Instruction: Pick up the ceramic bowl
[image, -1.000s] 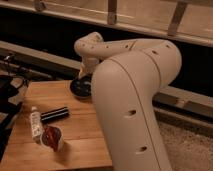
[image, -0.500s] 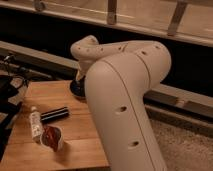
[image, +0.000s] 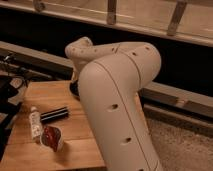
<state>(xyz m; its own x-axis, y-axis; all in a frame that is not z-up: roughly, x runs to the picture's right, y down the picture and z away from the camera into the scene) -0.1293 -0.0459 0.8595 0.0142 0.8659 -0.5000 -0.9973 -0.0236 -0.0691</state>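
Observation:
The ceramic bowl (image: 73, 89) is dark and glossy and sits at the far side of the wooden table (image: 42, 95). Only a sliver of its left edge shows past my arm. My white arm (image: 117, 95) fills the middle of the camera view and bends down at its far end over the bowl. The gripper (image: 75, 80) is at that far end, right at the bowl and mostly hidden behind the arm. I cannot tell whether it touches the bowl.
On the table's near left lie a white tube (image: 34, 123), a black cylinder (image: 54, 114) and a small white cup with red contents (image: 52, 138). Black gear and cables (image: 8, 90) sit at the left edge. A dark ledge and railing (image: 165, 30) run behind.
My arm has swung to the left, so it covers more of the bowl than before. The things on the table have not moved.

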